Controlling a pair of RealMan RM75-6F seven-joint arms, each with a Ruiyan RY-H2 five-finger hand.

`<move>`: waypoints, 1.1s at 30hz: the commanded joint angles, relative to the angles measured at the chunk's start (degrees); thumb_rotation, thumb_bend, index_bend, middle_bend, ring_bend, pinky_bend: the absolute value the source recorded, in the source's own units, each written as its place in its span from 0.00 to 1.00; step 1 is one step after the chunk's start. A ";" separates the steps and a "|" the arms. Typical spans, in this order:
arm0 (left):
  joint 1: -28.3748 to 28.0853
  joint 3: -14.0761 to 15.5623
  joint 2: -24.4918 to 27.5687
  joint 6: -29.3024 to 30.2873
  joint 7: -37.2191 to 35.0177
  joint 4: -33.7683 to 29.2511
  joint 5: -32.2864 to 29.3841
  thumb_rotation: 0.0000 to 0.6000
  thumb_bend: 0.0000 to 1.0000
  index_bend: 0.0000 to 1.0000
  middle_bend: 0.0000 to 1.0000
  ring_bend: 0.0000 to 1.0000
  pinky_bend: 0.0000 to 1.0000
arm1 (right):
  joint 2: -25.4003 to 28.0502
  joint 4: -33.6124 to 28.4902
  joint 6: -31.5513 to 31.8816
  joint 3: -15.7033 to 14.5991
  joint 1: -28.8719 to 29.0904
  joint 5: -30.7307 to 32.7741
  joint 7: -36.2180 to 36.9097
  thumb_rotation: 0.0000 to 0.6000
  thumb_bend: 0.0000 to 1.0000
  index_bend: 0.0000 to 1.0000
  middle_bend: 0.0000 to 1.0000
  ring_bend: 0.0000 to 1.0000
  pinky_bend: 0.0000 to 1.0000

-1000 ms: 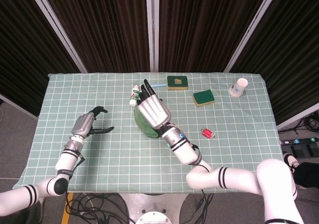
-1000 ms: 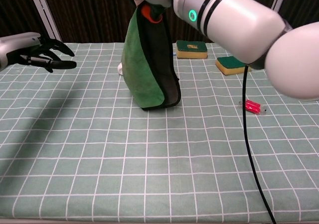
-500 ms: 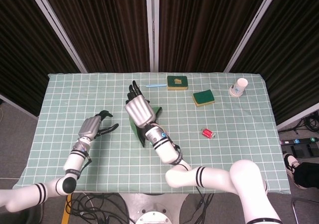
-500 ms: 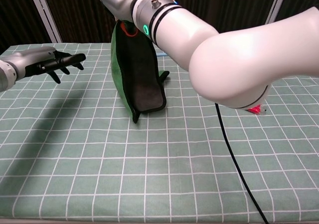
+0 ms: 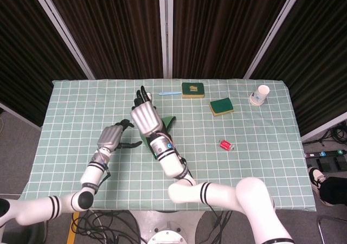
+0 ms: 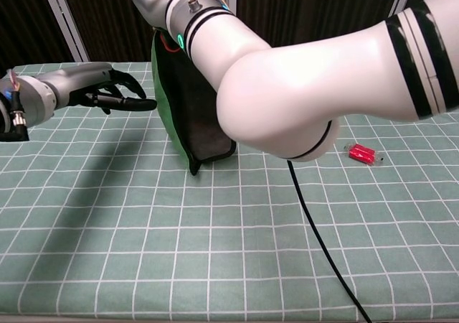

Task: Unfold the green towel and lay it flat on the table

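Observation:
The green towel (image 6: 188,104) hangs folded from my right hand (image 5: 144,115), which grips its top edge; its lower corner touches the table near the middle-left. In the head view only slivers of the green towel (image 5: 169,121) show beside the hand. My left hand (image 6: 107,92) hovers just left of the hanging cloth with its fingers spread and nothing in them; in the head view the left hand (image 5: 114,136) sits close beside the right one. In the chest view my right forearm (image 6: 287,64) fills the upper middle and hides the right hand.
Two green-and-yellow sponges (image 5: 192,89) (image 5: 221,106) lie at the back, with a paper cup (image 5: 260,95) far right. A small red object (image 6: 361,153) lies right of centre. A black cable (image 6: 315,244) trails over the checked tablecloth (image 6: 107,251).
My left hand has moved right, closing in on the hanging towel. The right hand has shifted slightly left with the towel still held up.

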 commanded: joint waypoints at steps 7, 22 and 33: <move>-2.60 0.01 -1.51 0.03 3.74 0.39 -4.37 0.32 0.00 0.31 0.23 0.24 0.34 | -1.40 1.96 1.86 1.37 1.33 0.68 0.50 0.97 0.51 0.75 0.30 0.10 0.03; -6.58 0.66 -5.92 1.55 11.26 4.71 -12.21 0.25 0.00 0.31 0.23 0.24 0.34 | -1.37 0.32 4.27 2.15 1.29 1.39 0.94 0.96 0.51 0.74 0.29 0.10 0.03; -5.95 0.53 -7.20 -0.32 9.92 8.18 -15.12 0.47 0.10 0.38 0.23 0.24 0.34 | 3.43 -7.57 5.96 0.31 -3.50 1.09 3.31 0.95 0.51 0.74 0.29 0.10 0.03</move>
